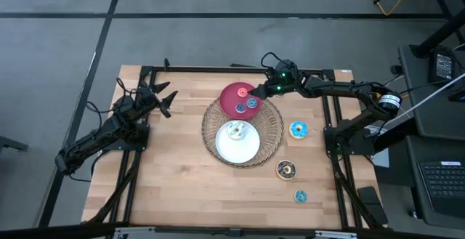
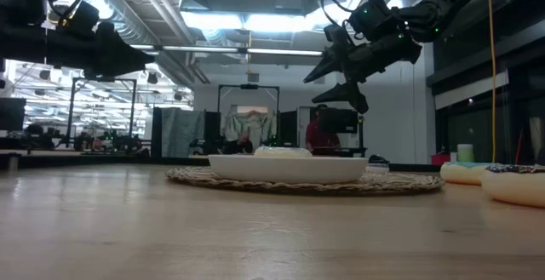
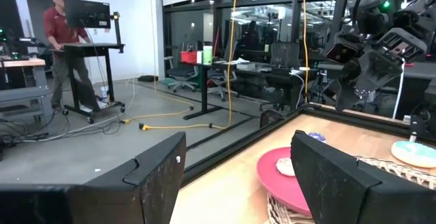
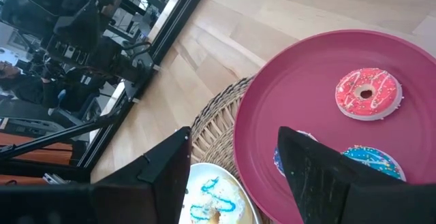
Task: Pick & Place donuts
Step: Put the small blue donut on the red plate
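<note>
3 donuts are lying on the red plate (image 1: 234, 94), which is resting on the far edge of the wicker tray (image 1: 270, 142): a pink one (image 4: 368, 92), a blue one (image 4: 372, 161) and a third partly hidden behind a finger; the right gripper (image 1: 257, 92) is hovering over that plate, its fingers spread and gripping nothing; 1 pale donut (image 1: 235, 129) is sitting on the white plate (image 1: 240, 148) in the tray; 3 more are lying on the table (image 1: 174, 166) right of the tray: a blue donut (image 1: 298, 129), a brown donut (image 1: 285, 169) and a small blue donut (image 1: 300, 195); the left gripper (image 1: 166, 101) is waiting, spread and unloaded, near the far-left part of the table.
</note>
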Available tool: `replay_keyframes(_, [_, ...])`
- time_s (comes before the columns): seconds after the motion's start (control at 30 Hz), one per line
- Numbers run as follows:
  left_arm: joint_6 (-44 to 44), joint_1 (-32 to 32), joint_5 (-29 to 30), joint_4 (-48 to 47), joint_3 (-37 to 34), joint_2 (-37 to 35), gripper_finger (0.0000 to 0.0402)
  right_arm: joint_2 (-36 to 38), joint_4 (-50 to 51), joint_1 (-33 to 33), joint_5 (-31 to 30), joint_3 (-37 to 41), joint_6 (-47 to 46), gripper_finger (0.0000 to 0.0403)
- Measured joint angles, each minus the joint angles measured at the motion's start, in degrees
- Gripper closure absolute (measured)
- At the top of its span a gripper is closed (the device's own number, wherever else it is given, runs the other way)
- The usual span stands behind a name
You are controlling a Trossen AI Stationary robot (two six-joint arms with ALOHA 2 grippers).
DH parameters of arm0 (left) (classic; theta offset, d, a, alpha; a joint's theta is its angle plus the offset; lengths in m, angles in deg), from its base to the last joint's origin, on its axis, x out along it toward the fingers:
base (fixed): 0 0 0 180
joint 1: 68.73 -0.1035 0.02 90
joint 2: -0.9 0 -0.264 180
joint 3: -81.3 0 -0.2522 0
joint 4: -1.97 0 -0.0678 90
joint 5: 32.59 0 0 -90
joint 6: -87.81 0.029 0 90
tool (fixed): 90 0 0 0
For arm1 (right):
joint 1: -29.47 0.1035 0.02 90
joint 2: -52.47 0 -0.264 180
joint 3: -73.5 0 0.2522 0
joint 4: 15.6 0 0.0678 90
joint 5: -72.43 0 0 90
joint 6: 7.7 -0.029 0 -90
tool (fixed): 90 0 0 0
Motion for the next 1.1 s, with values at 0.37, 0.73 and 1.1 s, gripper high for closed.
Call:
replay_keyframes(0.37, [0.0,0.0,0.0,0.0,0.0,0.0,0.0145,0.0,-0.5,0.0,-0.4,0.0,-0.2,0.0183])
replay_keyframes(0.73, [0.0,0.0,0.0,0.0,0.0,0.0,0.0145,0.0,1.3,0.0,2.7,0.0,4.8,0.0183])
replay_keyframes(1.1, [0.0,0.0,0.0,0.0,0.0,0.0,0.0145,3.8,13.9,-0.4,-2.8,0.0,15.4,0.0183])
